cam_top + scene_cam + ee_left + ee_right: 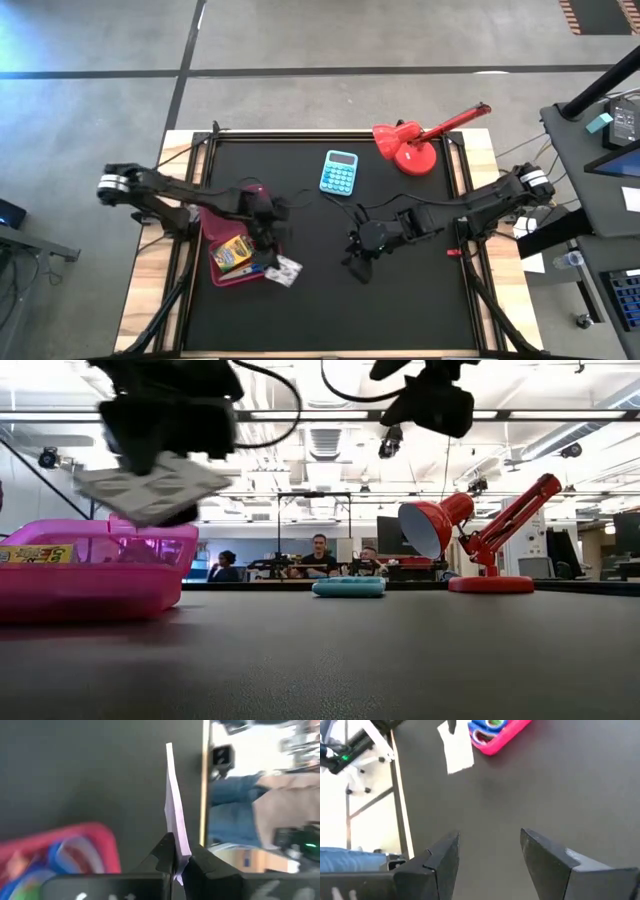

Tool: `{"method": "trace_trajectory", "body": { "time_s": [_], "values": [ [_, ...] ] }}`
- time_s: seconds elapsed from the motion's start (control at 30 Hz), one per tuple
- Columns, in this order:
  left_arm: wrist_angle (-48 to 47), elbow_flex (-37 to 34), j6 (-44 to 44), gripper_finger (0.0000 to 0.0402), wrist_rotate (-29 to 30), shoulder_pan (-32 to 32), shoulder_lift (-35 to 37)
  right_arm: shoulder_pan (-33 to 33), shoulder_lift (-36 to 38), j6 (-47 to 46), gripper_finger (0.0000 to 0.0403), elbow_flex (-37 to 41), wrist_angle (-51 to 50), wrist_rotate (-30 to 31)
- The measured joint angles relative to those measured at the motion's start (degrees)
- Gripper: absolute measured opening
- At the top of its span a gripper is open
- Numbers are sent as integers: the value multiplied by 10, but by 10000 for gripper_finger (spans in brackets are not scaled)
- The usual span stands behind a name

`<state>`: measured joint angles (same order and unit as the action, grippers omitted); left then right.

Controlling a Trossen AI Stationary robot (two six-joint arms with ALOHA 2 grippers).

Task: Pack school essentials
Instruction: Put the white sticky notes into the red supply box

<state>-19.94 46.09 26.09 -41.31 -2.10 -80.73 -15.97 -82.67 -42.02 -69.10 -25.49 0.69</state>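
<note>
Black matting covers the table [400, 300] seen from above, with grey floor all round it. Near my left side sits a shallow pink plastic tray [222, 278]; inside it lies a yellow-green crayon box [232, 252], tilted, with some blue pieces beside it that I cannot tell apart. My left gripper [268, 252] hangs at the tray's right edge, and a small white patterned square card [285, 270] shows just beyond that edge, past the tray's lower right corner. My right gripper [358, 262] is near the middle of the table, well apart from the tray. A light-blue calculator [339, 172] and a red desk lamp [412, 142] stand at the far side.

Level with the table top, the pink tray [90, 575] sits on the left with the crayon box [35, 553] showing inside its wall. My left gripper [165, 480] holds the card [155, 490] in the air above the tray's right end, its face tilted, one corner lower. People sit at desks far behind.

From my left wrist, my fingers [165, 855] are pressed together on the card [174, 810], which I see edge-on; its long axis runs straight away from my fingertips. The tray [107, 845] lies beside it.

From my right wrist, my fingers [445, 857] stand spread with nothing between them, over bare mat; the card [456, 747] and tray [502, 737] are farther off.
</note>
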Motion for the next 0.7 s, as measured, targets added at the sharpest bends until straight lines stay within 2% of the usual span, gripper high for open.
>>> {"method": "trace_trajectory", "body": {
  "time_s": [0.17,0.27,0.33,0.7],
  "values": [
    [-196,0,-54,0,73,16,95,0,7,0,196,0,-11,10],
    [-271,-4,-59,0,173,21,140,0,7,4,196,0,-13,9],
    [-283,-10,-57,0,225,22,158,0,6,12,196,0,-13,9],
    [-279,-39,-42,0,199,21,121,0,5,22,196,0,-17,9]
  ]
}}
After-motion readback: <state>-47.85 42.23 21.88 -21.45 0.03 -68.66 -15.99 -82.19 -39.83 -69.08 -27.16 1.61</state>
